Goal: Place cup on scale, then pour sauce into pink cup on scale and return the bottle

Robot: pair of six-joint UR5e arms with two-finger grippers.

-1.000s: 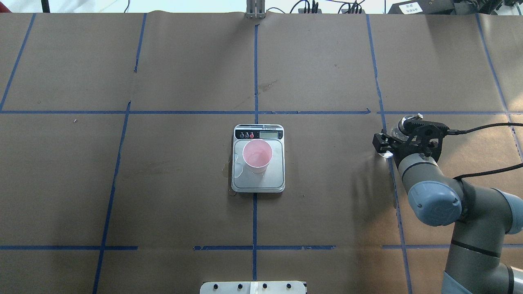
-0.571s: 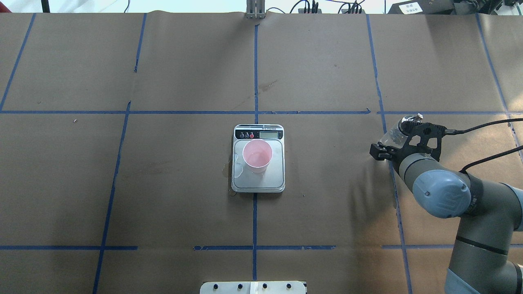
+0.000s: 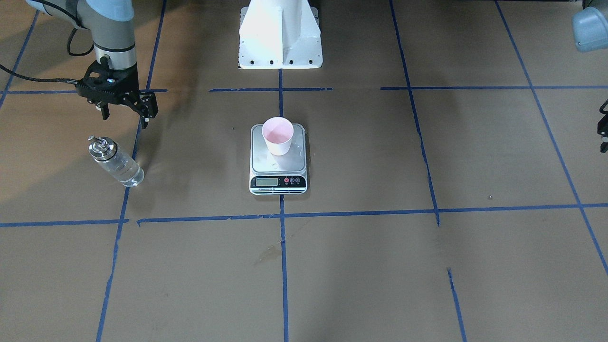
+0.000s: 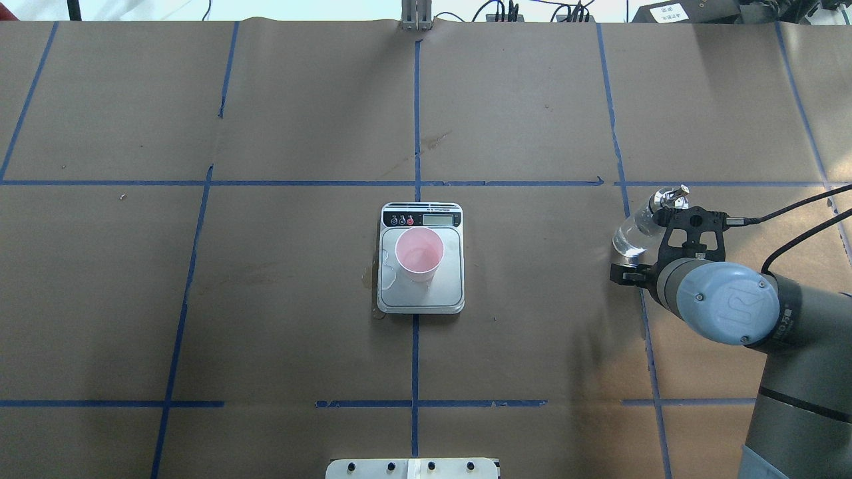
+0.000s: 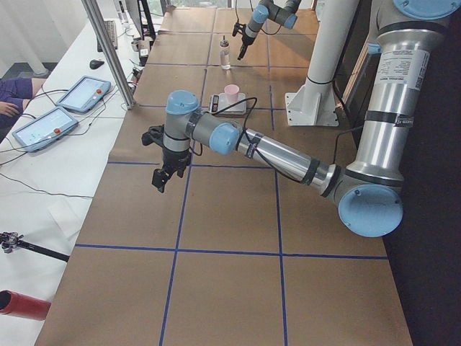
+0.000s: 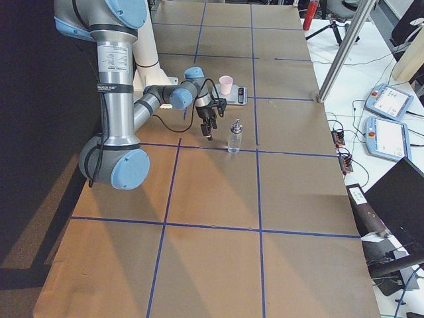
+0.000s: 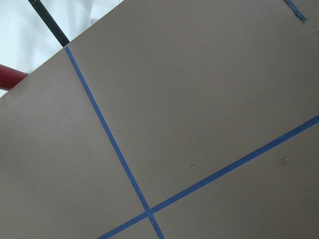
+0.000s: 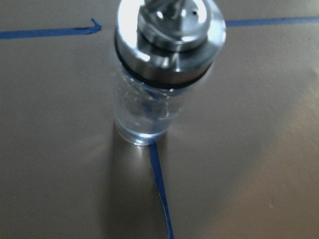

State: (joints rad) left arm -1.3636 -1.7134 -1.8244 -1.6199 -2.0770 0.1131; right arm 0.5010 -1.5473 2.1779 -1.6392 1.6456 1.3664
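While hovering with right gripper fingers spread and empty, leaves clear metal-capped glass bottle upright and free just beyond, at right. Shows pale pink tapered cup on flat steel scale, centre. Left gripper fingers are spread.

Pink cup upright on steel scale; clear metal-capped bottle upright on tape line, well apart.

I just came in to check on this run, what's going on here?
The task looks nearly finished. The pink cup sits on the scale, with what looks like a little clear liquid inside. The bottle stands upright on the table on the robot's right side, held by nothing. The right gripper hangs open just behind it, toward the robot's base. The left gripper hovers over the table far off on the other side.
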